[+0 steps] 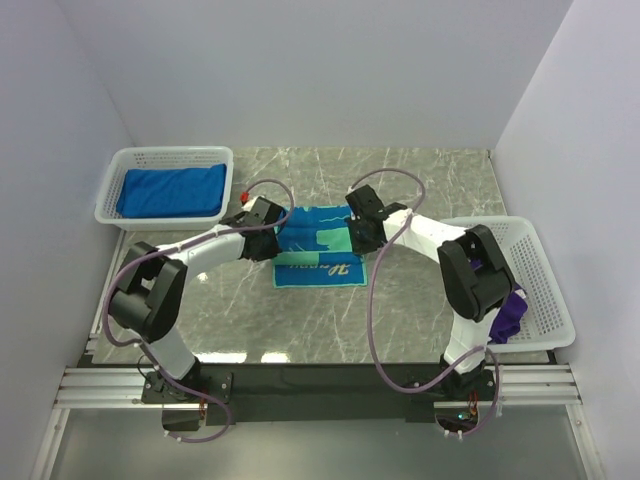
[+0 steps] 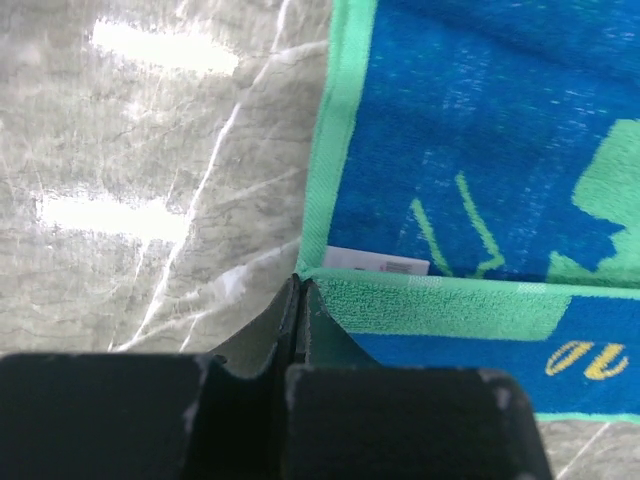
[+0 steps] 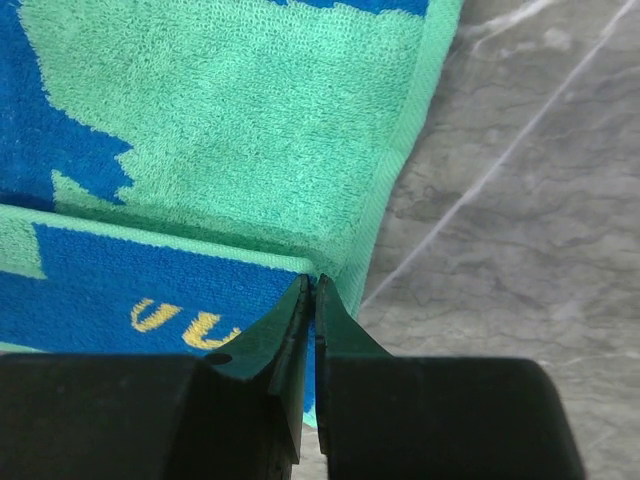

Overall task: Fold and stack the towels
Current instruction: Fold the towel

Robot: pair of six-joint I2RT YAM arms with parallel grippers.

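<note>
A teal-and-blue patterned towel lies partly folded at the middle of the table. My left gripper is at its left edge and my right gripper at its right edge. In the left wrist view the left gripper is shut on the corner of the towel's green-bordered folded layer. In the right wrist view the right gripper is shut on the opposite corner of the towel. A folded royal blue towel lies in the left basket. A purple towel lies inside the right basket.
A white mesh basket stands at the back left. A second white mesh basket stands at the right, beside the right arm's elbow. Bare marble table shows round the towel. Grey walls close in the sides and back.
</note>
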